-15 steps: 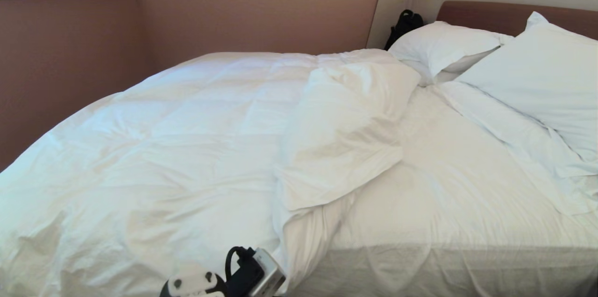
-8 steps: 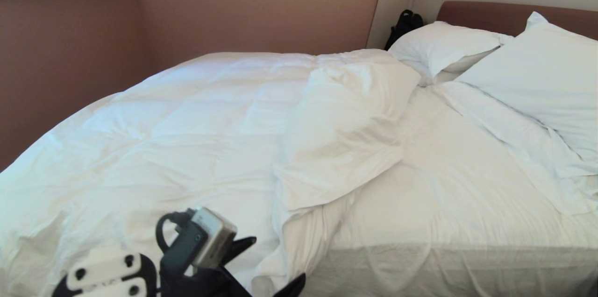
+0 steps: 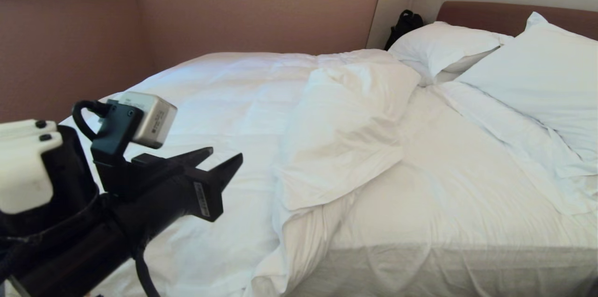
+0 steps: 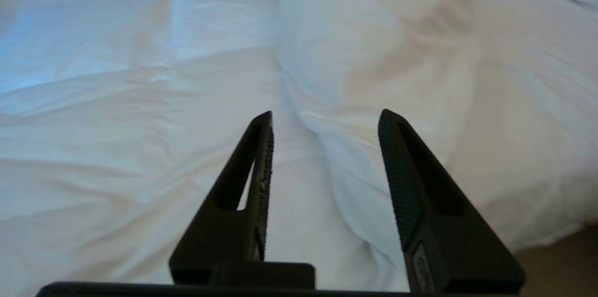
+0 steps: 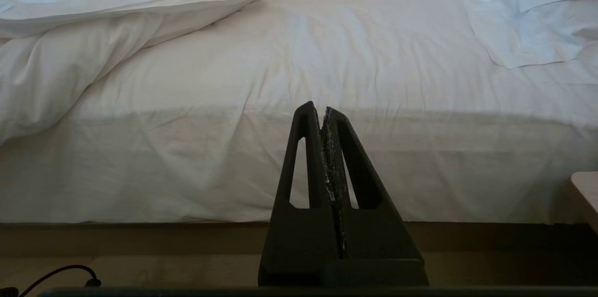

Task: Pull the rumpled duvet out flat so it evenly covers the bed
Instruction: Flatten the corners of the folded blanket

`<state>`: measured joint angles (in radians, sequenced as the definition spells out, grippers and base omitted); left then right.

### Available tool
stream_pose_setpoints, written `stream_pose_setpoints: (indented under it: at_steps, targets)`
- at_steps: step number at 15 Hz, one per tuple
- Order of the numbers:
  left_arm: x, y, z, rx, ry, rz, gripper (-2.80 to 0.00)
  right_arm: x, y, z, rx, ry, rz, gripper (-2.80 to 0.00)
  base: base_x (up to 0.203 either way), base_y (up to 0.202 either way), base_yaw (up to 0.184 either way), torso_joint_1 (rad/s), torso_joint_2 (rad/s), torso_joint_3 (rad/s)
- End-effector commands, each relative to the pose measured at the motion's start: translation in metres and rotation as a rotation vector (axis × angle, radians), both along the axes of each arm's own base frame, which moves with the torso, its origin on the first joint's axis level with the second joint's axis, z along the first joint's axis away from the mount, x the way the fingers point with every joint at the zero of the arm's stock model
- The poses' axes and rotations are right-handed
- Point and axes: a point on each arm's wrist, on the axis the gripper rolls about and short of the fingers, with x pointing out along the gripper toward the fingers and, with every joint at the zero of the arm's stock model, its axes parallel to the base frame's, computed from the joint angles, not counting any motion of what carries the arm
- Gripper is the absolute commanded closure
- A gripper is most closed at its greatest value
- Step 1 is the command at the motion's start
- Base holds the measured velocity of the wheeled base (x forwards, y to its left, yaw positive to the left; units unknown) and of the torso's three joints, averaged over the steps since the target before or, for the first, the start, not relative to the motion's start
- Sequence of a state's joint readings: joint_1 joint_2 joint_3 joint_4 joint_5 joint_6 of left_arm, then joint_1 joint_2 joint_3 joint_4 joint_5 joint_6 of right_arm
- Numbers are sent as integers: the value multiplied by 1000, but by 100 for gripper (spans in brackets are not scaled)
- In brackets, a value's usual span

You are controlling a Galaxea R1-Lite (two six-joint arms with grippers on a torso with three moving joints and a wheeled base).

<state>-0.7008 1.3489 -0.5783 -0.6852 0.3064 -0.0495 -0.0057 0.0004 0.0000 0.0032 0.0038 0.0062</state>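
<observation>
The white duvet (image 3: 196,101) covers the left part of the bed. Its near right corner (image 3: 345,138) is folded back on itself, and the sheeted mattress (image 3: 448,185) lies bare to the right of it. My left gripper (image 3: 223,156) hangs in the air above the duvet's near left area, pointing toward the fold, open with nothing between its fingers. In the left wrist view the left gripper (image 4: 325,117) faces a ridge of the duvet (image 4: 140,101) without touching it. My right gripper (image 5: 323,108) is shut and empty, low in front of the mattress side (image 5: 420,161).
Two white pillows (image 3: 444,47) (image 3: 546,77) lean on the brown headboard (image 3: 490,14), with a black bag (image 3: 404,24) in the corner beside them. A pink wall runs along the bed's far side. A pale furniture corner (image 5: 586,194) and a black cable (image 5: 70,271) are near the floor.
My left arm has risen from the picture's bottom edge up and to the left, above the duvet. Its fingers stand closer together than half a second ago. The right gripper has not moved.
</observation>
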Motion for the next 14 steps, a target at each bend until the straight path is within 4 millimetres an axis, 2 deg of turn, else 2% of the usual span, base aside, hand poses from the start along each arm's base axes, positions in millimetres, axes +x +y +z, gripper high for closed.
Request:
stream_pose_setpoints:
  at_steps: [1, 4, 10, 12, 14]
  targets:
    - [12, 21, 13, -15, -42, 117, 0, 0, 0, 0, 0, 1, 0, 0, 0, 0, 0, 0, 0, 0]
    - [5, 32, 24, 33, -107, 156, 0, 0, 0, 0, 0, 0, 0, 0, 0, 0, 0, 0, 0, 0]
    - [-5, 45, 31, 204, -160, 431, 0, 0, 0, 0, 0, 1, 0, 0, 0, 0, 0, 0, 0, 0]
    - [-6, 50, 36, 205, -167, 489, 0, 0, 0, 0, 0, 1, 0, 0, 0, 0, 0, 0, 0, 0]
    - [-2, 53, 33, 245, -127, 557, 0, 0, 0, 0, 0, 0, 0, 0, 0, 0, 0, 0, 0, 0]
